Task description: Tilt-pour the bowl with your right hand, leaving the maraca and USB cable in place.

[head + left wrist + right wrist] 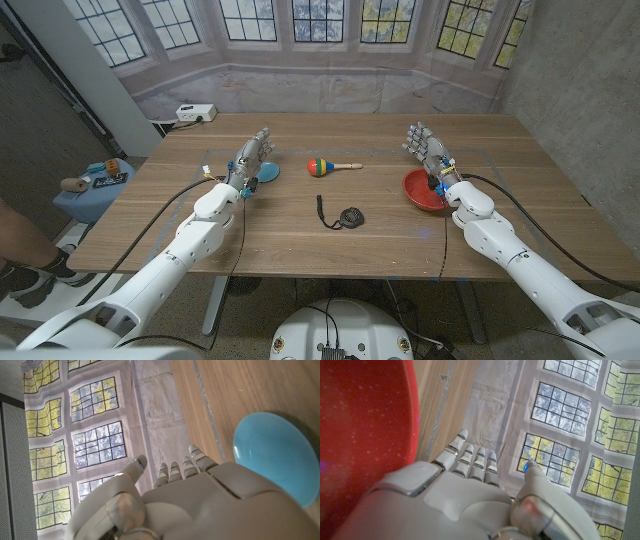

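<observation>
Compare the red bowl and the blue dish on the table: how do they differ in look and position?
The red bowl is deeper, with raised walls; the blue dish is shallow and looks smaller. The red bowl sits beside the right hand, on the table's right side; the blue dish sits beside the left hand, on the left. Both are round, stand upright on the wood, and neither is held.

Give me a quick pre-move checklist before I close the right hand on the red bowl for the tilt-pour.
1. Right hand free, fingers apart: ok.
2. Right hand beside the red bowl: ok; contact with the rim: cannot tell.
3. Bowl contents: cannot tell; nothing visible inside.
4. Maraca apart from the bowl: ok.
5. USB cable coiled mid-table, left of the bowl, with bare wood between them: ok.
6. Left hand by the blue dish, well away from the bowl: ok.
</observation>
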You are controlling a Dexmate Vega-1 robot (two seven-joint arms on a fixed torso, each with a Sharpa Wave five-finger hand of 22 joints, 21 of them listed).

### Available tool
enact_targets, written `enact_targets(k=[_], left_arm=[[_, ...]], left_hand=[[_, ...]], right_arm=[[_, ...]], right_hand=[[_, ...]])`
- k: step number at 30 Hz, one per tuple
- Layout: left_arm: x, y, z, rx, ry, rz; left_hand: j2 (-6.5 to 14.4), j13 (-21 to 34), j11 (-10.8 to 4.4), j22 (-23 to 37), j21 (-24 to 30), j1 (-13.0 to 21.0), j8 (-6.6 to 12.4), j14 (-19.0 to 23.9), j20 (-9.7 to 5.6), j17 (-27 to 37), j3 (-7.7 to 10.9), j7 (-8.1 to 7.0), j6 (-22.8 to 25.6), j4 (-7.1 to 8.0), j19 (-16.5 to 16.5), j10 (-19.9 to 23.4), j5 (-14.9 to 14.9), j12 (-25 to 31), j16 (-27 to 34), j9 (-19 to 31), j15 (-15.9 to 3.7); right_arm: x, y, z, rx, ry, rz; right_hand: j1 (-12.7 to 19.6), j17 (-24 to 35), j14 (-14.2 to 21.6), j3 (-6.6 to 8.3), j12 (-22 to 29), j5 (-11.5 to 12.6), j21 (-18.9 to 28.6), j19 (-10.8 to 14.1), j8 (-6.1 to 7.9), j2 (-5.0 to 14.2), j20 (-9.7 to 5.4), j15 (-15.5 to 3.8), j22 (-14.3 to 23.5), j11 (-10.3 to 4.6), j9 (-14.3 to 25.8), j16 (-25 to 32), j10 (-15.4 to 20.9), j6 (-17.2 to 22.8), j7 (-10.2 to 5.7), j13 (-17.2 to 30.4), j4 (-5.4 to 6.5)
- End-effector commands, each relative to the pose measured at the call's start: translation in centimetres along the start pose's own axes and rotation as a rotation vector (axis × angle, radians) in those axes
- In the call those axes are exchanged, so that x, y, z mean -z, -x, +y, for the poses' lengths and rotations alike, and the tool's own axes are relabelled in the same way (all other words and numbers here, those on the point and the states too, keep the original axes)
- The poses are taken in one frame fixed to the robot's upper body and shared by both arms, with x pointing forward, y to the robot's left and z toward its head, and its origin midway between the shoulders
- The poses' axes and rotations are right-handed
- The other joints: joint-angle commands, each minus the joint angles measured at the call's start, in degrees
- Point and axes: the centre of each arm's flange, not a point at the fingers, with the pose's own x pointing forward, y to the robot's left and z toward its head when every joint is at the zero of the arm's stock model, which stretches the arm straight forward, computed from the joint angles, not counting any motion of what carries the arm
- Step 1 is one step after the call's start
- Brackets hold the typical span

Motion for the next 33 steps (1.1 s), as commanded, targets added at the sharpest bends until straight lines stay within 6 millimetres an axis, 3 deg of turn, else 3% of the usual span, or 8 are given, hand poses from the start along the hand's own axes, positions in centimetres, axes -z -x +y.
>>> enact_targets(k=[1,12,21,33], left_arm=[[-0.4,2.0,-0.7,0.008,-0.013,-0.001],[-1.0,2.8,-0.6,0.011,-0.025,-0.005],[-1.0,1.9,-0.6,0.022,-0.029,-0.01],[-1.2,1.3,-0.7,0.034,-0.035,-0.017]], left_hand=[[-11.18,0.14,0.4,0.07,0.3,-11.65,0.26,0.04,0.07,0.19,0.55,0.29,0.14,-0.19,0.38,0.23,0.27,0.24,0.19,0.14,0.45],[-11.18,0.14,0.38,0.06,0.26,-11.28,0.21,0.24,0.17,0.14,0.73,0.23,0.33,-0.65,0.5,0.32,0.3,0.21,0.12,0.13,0.37],[-11.16,0.13,0.4,0.06,0.19,-10.9,0.19,0.38,0.12,0.12,0.89,0.22,0.6,-1.12,0.56,0.41,0.33,0.19,0.06,0.13,0.44],[-11.13,0.13,0.48,0.06,0.12,-10.48,0.16,0.45,0.2,0.1,1.06,0.07,0.85,-1.62,0.6,0.43,0.37,0.13,-0.02,0.14,0.43]], right_arm=[[0.1,2.0,1.0,-0.002,-0.012,-0.022],[-1.6,2.4,1.0,-0.013,0.028,-0.051],[-3.2,2.4,0.7,-0.023,0.079,-0.06],[-4.7,3.9,-0.1,-0.018,0.162,-0.014]], right_hand=[[1.07,-0.03,0.62,0.63,0.33,0.27,0.22,0.52,0.28,-0.06,-0.99,-1.96,0.2,0.23,0.28,0.35,0.56,0.54,0.19,0.21,-0.49],[2.07,-0.33,0.66,1.21,0.36,0.24,0.24,0.52,0.37,-0.02,-0.94,-1.89,0.21,0.21,0.29,0.29,0.53,0.69,0.25,0.23,-1.47],[2.68,-0.44,0.59,1.53,0.38,0.18,0.23,0.43,0.4,0.11,-0.9,-1.9,0.22,0.14,0.3,0.29,0.53,0.76,0.22,0.24,-2.07],[3.78,-0.61,0.58,1.97,0.39,0.02,0.27,0.48,0.44,0.06,-0.64,-1.71,0.22,0.16,0.31,0.3,0.46,0.83,0.41,0.25,-3.2]])
